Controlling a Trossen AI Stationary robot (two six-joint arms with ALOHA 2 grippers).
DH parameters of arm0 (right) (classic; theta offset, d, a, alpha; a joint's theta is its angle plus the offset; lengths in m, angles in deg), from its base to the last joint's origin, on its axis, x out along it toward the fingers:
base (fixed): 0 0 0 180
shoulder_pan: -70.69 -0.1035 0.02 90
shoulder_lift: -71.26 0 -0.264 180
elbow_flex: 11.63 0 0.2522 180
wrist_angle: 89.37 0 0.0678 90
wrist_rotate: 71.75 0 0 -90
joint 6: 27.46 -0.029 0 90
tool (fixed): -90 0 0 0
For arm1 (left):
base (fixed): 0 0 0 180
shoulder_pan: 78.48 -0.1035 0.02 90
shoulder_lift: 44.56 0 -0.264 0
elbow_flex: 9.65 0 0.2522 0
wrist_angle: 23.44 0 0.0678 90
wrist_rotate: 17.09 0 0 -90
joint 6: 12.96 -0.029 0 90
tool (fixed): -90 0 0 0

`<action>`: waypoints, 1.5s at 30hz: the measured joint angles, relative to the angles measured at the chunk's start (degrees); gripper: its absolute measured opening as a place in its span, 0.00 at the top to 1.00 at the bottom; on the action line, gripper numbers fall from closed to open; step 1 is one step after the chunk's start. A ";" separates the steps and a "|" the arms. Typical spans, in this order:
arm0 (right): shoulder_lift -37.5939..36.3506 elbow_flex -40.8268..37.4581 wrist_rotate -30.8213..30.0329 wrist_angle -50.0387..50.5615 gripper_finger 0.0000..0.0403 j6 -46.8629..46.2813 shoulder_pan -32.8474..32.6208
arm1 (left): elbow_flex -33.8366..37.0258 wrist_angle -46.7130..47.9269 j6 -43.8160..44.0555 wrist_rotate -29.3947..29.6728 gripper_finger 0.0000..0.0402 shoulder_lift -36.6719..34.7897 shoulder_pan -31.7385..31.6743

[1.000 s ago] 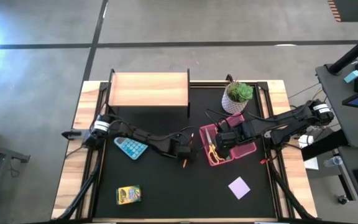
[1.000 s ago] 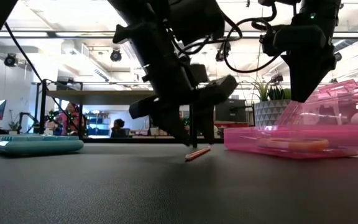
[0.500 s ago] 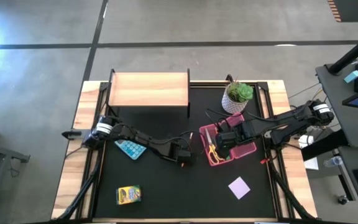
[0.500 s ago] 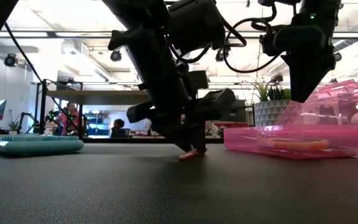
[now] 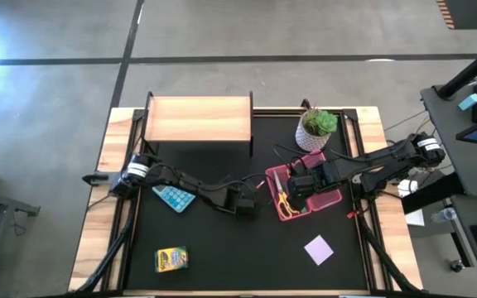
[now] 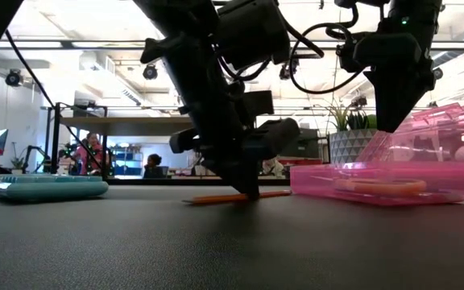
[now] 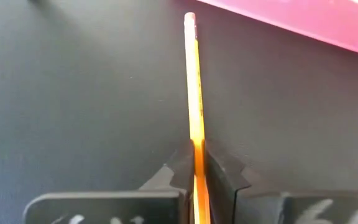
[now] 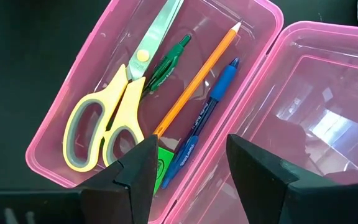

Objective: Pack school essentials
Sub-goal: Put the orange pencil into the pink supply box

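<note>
— Where's the left gripper (image 7: 199, 163)?

— Mid-table, just left of the pink case (image 5: 298, 197), its fingers (image 7: 180, 173) pinched on an orange pencil (image 7: 194, 102) that lies flat on the black mat (image 5: 222, 248), eraser end toward the case.

— And the right gripper (image 8: 188, 163)?

— Over the open case, fingers spread, gripping nothing. Below it lie yellow scissors (image 8: 117, 102), another orange pencil (image 8: 197, 81), a blue pen (image 8: 201, 124), a green pen (image 8: 166, 62) and a green eraser (image 8: 162, 163).

— The rest?

— Crayon box (image 5: 171, 259) near the front left, lilac pad (image 5: 319, 249) front right — both well apart from the case. A teal calculator (image 5: 175, 196) lies by the left arm.
</note>
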 joint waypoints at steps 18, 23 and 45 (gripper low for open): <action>-1.25 -0.02 0.00 -0.88 0.57 4.43 -0.13 | 0.38 -0.48 -4.31 -4.27 1.00 -9.29 -0.02; -3.71 -0.02 0.04 -4.51 0.58 8.36 -0.26 | 0.54 -0.52 -4.28 -4.15 1.00 -13.48 -0.33; -16.54 0.00 -6.80 -49.12 0.59 21.45 -0.24 | 0.23 -14.95 -22.95 4.62 1.00 -34.77 -0.36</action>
